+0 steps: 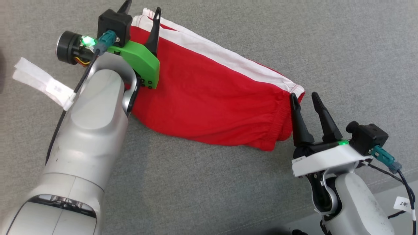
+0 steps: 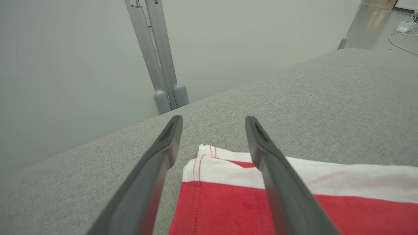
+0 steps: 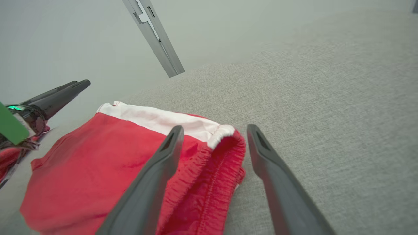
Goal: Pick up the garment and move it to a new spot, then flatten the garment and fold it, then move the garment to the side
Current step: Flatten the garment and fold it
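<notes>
Covered end, cropped edges, unreadable print

Head view: the left forearm (image 1: 98,107) and its green mount (image 1: 140,60) cover the garment (image 1: 209,98) at its near-left end; one of the left gripper (image 1: 142,7)'s fingers (image 1: 126,6) is cut by the top edge; print on the white tag (image 1: 56,87) is too small to read; left wrist view: the garment runs off the bottom and right edges; right wrist view: it runs off the bottom edge, and the left gripper is cropped at the left edge.

Grey surface (image 1: 343,42) lies open right of garment (image 1: 202,94)
</notes>
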You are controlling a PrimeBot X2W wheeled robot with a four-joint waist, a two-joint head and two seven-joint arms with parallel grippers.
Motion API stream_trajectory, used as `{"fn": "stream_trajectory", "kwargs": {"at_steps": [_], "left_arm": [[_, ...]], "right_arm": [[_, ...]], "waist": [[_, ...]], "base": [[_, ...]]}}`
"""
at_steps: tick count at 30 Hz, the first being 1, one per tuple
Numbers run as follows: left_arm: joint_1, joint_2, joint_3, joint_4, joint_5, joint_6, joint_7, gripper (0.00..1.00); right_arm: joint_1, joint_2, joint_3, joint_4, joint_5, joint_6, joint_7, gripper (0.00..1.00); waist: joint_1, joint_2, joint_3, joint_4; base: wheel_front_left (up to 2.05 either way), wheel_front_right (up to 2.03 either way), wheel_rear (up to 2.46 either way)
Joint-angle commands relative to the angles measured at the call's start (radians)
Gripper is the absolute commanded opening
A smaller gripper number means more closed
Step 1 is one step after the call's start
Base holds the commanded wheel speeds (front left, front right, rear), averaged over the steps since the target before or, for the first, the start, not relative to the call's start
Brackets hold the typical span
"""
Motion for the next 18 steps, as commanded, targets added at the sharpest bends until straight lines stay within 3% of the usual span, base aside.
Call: {"fn": "stream_trajectory", "kwargs": {"at_steps": [1,7,18], "left_arm": [[0.035,0.002,-0.004,-0.008,-0.008,-0.007,-0.008,1.00],[0.113,0.002,-0.008,0.023,-0.047,-0.025,0.007,1.00],[0.135,0.026,0.000,0.150,-0.142,-0.048,0.241,1.00]], "right_arm": [[0.029,-0.002,-0.018,-0.006,-0.025,-0.001,-0.003,1.00],[0.102,-0.002,-0.073,-0.023,-0.111,-0.001,-0.003,1.00],[0.157,-0.002,-0.133,-0.098,-0.158,-0.001,-0.003,1.00]], "waist": [[0.0000,0.0000,-0.037,0.026],[0.0000,0.0000,-0.112,0.054],[0.0000,0.0000,-0.134,0.034]], "base": [[0.00,0.00,0.00],[0.00,0.00,0.00],[0.00,0.00,0.00]]}}
